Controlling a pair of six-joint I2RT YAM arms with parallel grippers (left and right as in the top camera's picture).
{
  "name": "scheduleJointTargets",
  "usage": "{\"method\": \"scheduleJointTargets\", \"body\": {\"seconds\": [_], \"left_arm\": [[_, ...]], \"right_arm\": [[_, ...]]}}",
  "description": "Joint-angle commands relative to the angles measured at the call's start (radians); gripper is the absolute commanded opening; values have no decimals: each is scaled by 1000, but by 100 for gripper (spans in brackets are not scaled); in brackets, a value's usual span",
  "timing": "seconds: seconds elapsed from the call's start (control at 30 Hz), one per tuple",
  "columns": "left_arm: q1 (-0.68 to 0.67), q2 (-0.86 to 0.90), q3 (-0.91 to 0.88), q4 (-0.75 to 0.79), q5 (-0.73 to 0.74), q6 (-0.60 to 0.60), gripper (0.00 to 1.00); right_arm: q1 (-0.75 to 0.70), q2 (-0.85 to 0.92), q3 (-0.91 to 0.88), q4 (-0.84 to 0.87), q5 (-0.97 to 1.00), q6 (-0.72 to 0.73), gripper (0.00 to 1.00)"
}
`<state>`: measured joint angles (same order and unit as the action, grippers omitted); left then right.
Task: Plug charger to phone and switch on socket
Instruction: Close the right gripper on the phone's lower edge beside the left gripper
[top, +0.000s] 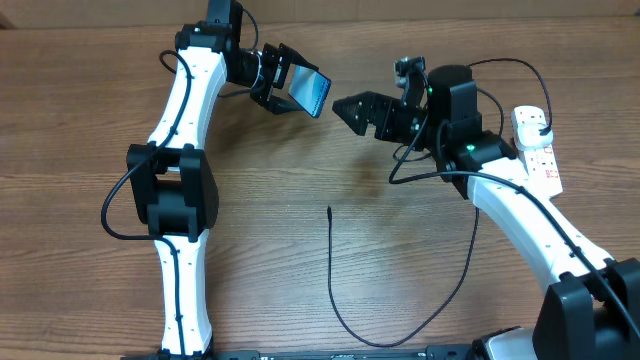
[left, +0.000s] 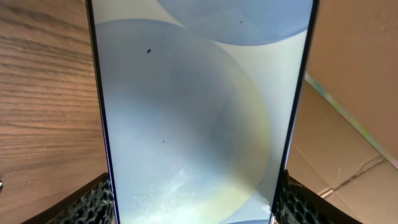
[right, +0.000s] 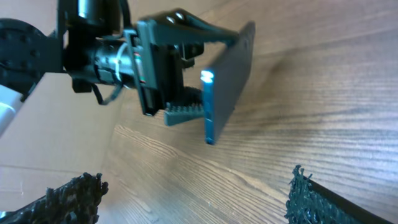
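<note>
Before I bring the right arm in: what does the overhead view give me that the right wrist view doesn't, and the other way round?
Only overhead: the charger lying loose on the table with its tip unconnected, and the socket at the far right. Only right wrist: the phone seen edge-on with a small lit spot on its edge. Both: the left gripper clamped on the phone, lifted off the table.
</note>
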<state>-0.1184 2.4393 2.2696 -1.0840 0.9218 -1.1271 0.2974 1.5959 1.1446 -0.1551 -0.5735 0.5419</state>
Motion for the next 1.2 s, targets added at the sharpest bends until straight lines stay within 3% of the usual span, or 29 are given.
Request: {"method": "scheduleJointTargets", "body": {"seconds": [0.0, 1.17], "left_arm": [[-6, -88, 37, 5, -13, 2, 4], [-126, -179, 37, 4, -83, 23, 4]], "right_arm": [[12, 6, 67, -16, 42, -27, 97], [37, 6, 80, -55, 158, -27, 96]]}}
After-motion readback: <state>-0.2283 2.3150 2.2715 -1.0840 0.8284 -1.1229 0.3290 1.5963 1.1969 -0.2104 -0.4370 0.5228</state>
